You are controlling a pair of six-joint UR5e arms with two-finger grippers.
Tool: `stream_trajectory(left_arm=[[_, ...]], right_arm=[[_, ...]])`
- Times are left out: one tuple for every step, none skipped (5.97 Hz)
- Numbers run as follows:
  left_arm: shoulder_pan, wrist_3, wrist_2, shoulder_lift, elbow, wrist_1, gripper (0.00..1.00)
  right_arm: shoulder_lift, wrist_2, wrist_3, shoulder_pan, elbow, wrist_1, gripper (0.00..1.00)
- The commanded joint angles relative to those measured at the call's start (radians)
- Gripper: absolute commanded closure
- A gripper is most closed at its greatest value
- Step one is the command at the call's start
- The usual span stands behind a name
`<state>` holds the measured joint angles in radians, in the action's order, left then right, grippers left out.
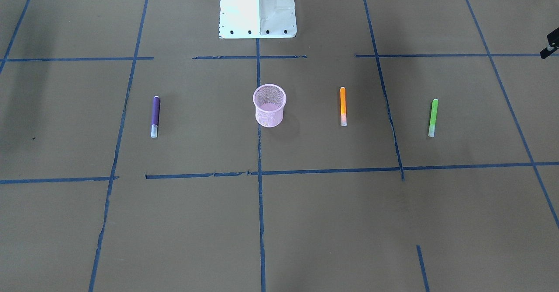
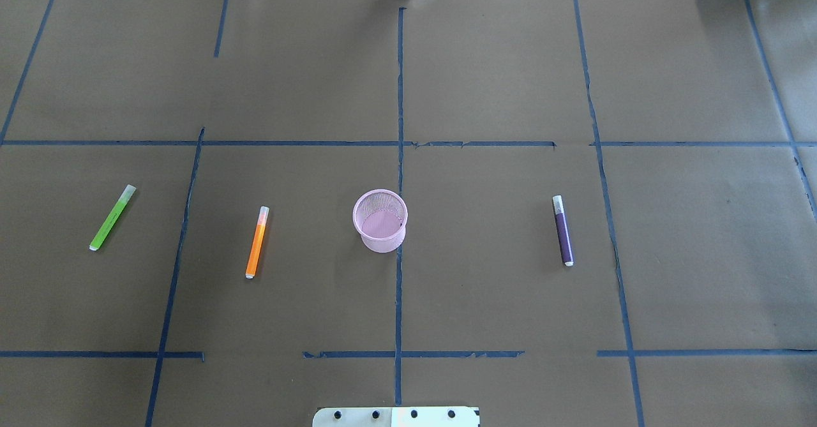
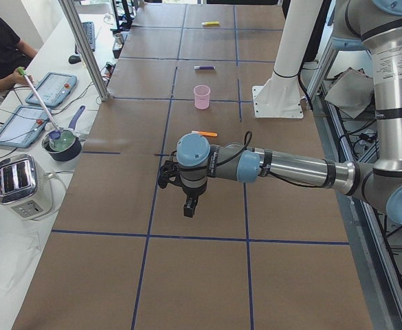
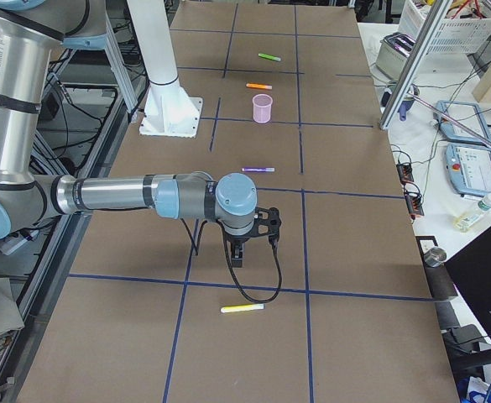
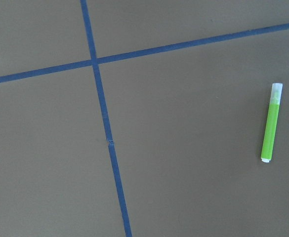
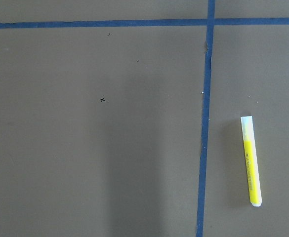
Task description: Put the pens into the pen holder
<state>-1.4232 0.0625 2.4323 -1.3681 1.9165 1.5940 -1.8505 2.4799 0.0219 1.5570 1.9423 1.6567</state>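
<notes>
Orange pen (image 2: 256, 242), nearest the pen holder (image 2: 381, 239), looks light, stiff, slick — pinch mid-barrel. Left gripper (image 3: 189, 206), right gripper (image 4: 237, 254) — whether their jaws stand apart or together, I cannot tell.

Desk (image 2: 510, 63): matt brown paper cover, blue tape (image 2: 400, 95) lines. Holder (image 2: 380, 239): pink wire mesh. Pens (image 2: 256, 245): smooth plastic, transl. caps (image 2: 263, 212).

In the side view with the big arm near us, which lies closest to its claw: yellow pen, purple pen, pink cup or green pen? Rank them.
From the right gripper:
1. yellow pen, on the camera's side.
2. purple pen, beyond the gripper, mid-table.
3. pink cup, farther along.
4. green pen, at the far end.
</notes>
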Motion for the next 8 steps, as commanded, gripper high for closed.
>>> stream_trajectory(left_arm=[[0.11,-0.05,0.002,-0.011,-0.023,0.099,0.0],[0.159,-0.052,0.001,-0.047,-0.084,0.15,0.0],[0.196,-0.058,0.001,-0.134,-0.17,0.149,0.0],[0.286,-0.175,-0.001,-0.2,-0.213,0.15,0.0],[0.387,-0.293,-0.059,-0.241,-0.217,0.149,0.0],[0.444,-0.394,-0.126,-0.296,-0.218,0.147,0.0],[0.484,-0.401,-0.146,-0.305,-0.249,0.156,0.0],[0.489,-0.395,-0.147,-0.31,-0.26,0.156,0.05]], right_arm=[[0.001,0.004,0.001,-0.002,0.0,-0.024,0.0],[0.001,0.007,-0.002,-0.002,-0.003,-0.059,0.0],[0.001,0.007,0.0,-0.002,-0.003,-0.06,0.0],[-0.004,0.007,0.0,-0.002,-0.011,-0.06,0.0],[-0.004,0.008,0.0,-0.002,-0.013,-0.061,0.0],[-0.004,0.01,0.0,-0.003,-0.014,-0.061,0.0],[-0.004,0.008,0.0,-0.003,-0.017,-0.061,0.0],[-0.004,0.008,0.001,-0.003,-0.032,-0.061,0.0]])
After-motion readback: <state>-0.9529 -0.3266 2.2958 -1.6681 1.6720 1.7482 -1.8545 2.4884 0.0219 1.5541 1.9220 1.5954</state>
